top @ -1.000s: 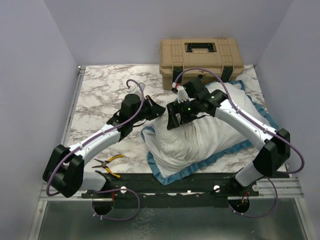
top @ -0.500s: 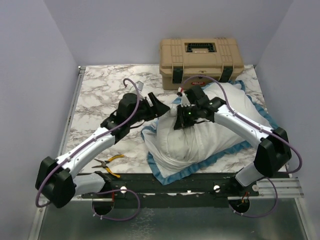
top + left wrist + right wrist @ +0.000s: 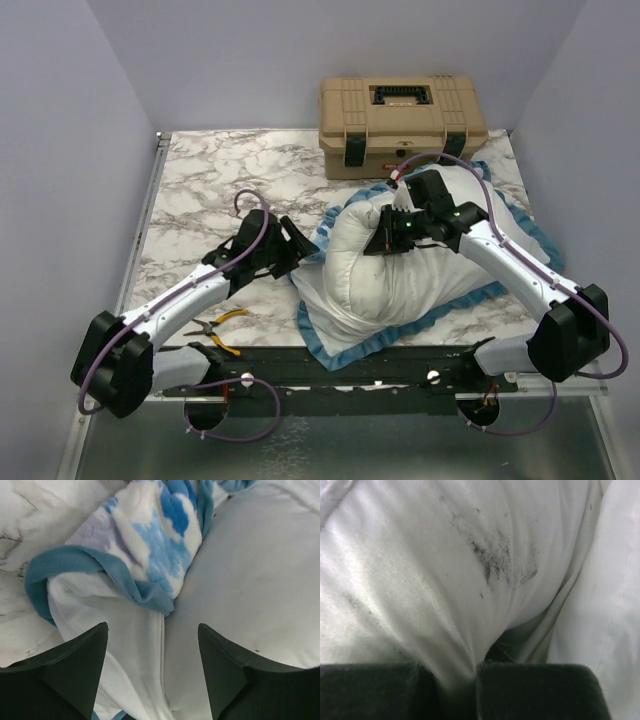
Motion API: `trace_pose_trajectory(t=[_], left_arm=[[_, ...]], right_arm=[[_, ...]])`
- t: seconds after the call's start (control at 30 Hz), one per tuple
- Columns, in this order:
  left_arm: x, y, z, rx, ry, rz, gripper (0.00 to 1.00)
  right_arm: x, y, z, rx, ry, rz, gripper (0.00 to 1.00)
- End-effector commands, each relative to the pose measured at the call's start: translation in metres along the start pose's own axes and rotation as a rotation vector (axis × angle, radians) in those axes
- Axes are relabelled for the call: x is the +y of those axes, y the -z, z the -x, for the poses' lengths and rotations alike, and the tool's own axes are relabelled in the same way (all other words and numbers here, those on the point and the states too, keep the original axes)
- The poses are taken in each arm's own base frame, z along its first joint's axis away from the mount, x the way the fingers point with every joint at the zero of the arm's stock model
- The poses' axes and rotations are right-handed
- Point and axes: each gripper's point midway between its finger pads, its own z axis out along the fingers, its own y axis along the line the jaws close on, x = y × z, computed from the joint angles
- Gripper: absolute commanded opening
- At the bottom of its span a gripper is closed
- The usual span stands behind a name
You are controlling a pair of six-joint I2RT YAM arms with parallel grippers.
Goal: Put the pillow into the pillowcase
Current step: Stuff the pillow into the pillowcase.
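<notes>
Pillow (image 3: 400,285), plump, white, wrinkled, dark-smudged, on pillowcase (image 3: 150,545)

I am looking down at a white marble-patterned counter (image 3: 200,190); plain pale lilac walls (image 3: 60,150) are enclosing it on three sides.

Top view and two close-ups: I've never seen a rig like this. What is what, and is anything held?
Two robot arms are bolted at the near edge of a marble table. The wide picture is from a fixed camera above; the close-ups come from cameras on each wrist. On the table lie a white pillow atop a blue-frilled pillowcase, a tan case and pliers. The right gripper is pinched shut on the pillow's fabric; the left gripper is open, facing the pillowcase's folded edge.
</notes>
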Motion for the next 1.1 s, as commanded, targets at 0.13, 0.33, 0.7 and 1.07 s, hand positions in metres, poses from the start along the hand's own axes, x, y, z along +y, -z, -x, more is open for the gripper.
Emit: trace_pose_trajectory(t=[0.13, 0.33, 0.7, 1.07], left_arm=[[-0.024, -0.032, -0.058, 0.195, -0.089, -0.043, 0.74], [0.001, -0.056, -0.087, 0.263, -0.114, 0.044, 0.50], [0.008, -0.074, -0.096, 0.268, -0.101, 0.005, 0.38], [-0.060, -0.017, -0.038, 0.010, -0.111, -0.200, 0.00]], right_arm=[[-0.018, 0.007, 0.004, -0.015, -0.051, -0.084, 0.00], [-0.015, 0.012, 0.017, -0.053, -0.048, -0.087, 0.00], [-0.008, 0.028, 0.035, -0.123, -0.050, -0.076, 0.00], [-0.023, 0.007, 0.038, -0.059, -0.005, -0.114, 0.00]])
